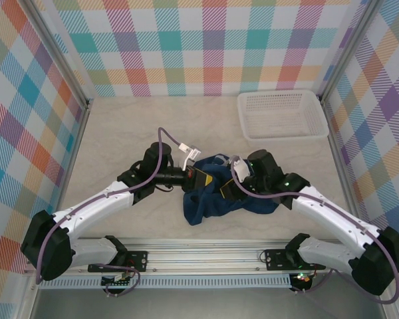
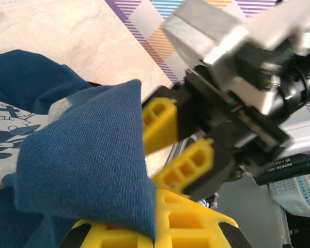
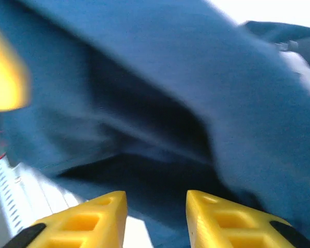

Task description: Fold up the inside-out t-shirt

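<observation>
- t-shirt [image 1: 213, 203]: crumpled navy heap, table [image 1: 133, 133] centre, shifted toward 6 o'clock edge.
- White print [image 2: 8, 121] partly exposed in left wrist view.
- Left gripper [image 1: 198, 178]: at heap's 10 o'clock side, clenched on raised fold of t-shirt.
- Right gripper [image 1: 227, 189]: enters from 3 o'clock, near heap middle; yellow fingers [image 3: 88, 217] parted, released, cloth just beyond tips.
- Grippers close, facing each other.
- White basket [image 1: 282, 114]: 1 o'clock of heap, well apart.

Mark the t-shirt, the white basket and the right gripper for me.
t-shirt [image 1: 201, 205]: top external view, on the lower left of the crumpled navy cloth.
white basket [image 1: 282, 114]: top external view, on its bare mesh floor.
right gripper [image 3: 156, 201]: right wrist view, midway between its yellow fingertips.
</observation>
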You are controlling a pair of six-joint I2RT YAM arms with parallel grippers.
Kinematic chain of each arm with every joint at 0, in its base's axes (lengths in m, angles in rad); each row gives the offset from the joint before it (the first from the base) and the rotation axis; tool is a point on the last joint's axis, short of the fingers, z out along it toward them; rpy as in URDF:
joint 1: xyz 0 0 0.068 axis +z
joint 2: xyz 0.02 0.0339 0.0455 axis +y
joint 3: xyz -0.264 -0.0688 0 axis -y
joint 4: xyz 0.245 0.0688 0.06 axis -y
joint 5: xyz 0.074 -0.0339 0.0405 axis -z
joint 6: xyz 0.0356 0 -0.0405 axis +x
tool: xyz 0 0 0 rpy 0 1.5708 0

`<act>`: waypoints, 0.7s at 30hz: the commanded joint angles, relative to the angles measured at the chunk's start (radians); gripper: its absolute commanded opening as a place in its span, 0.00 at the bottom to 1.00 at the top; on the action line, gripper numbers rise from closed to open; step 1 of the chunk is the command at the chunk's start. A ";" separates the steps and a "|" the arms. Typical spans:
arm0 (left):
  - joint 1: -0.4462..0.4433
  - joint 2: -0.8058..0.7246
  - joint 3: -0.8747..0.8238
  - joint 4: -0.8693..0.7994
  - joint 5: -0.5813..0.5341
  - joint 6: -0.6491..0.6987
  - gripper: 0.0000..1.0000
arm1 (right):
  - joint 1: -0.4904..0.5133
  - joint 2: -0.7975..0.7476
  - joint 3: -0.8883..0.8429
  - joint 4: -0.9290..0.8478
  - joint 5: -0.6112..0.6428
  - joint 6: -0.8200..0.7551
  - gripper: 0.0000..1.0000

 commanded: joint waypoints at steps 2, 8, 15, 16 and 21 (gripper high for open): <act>0.014 -0.016 0.030 -0.005 0.023 0.014 0.00 | 0.004 0.034 -0.014 0.097 0.228 0.036 0.39; 0.013 -0.030 0.023 -0.001 0.028 0.010 0.00 | 0.004 0.171 0.008 0.177 0.288 0.054 0.43; 0.016 -0.050 0.014 -0.035 -0.003 0.041 0.00 | 0.004 0.275 0.058 0.284 0.277 0.066 0.14; 0.021 -0.055 0.011 -0.046 -0.017 0.047 0.00 | 0.003 0.270 0.071 0.262 0.274 0.054 0.04; 0.060 -0.077 -0.004 -0.138 -0.265 0.041 0.00 | -0.072 0.117 0.101 0.057 0.006 0.014 0.00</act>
